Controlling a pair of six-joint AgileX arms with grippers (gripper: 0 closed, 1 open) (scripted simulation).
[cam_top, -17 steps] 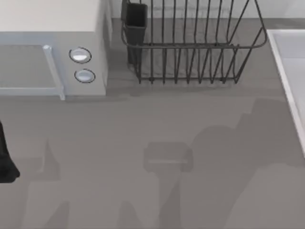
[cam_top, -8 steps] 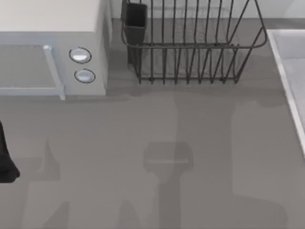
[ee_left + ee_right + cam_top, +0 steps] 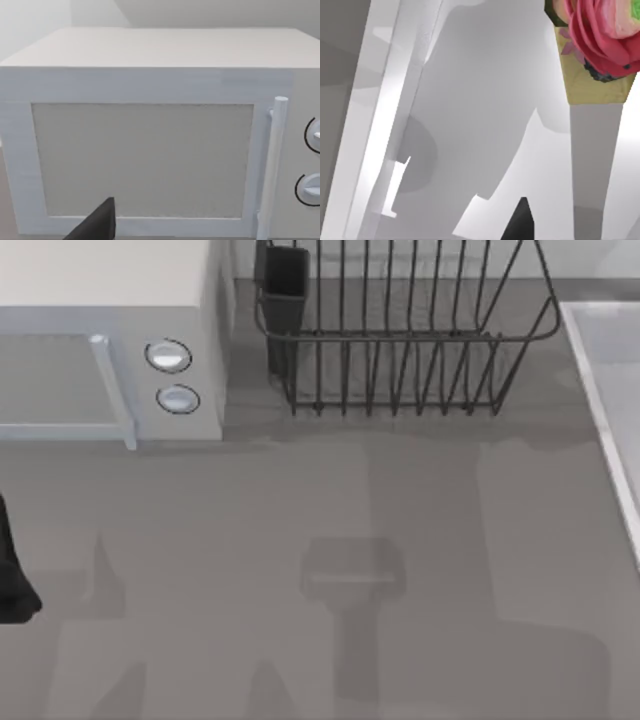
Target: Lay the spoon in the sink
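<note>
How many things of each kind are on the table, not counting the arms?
Microwave: 1
Wire rack: 1
Sink: 1
Flower pot: 1
Total: 4

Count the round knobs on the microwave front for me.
2: upper knob and lower knob, stacked on the microwave panel right of the door handle, at the table's left rear.

Left arm is matte black; each pincer fingertip dark, wedge-shaped.

Even, soft light; blocky grey shadows on the table — no glare.
</note>
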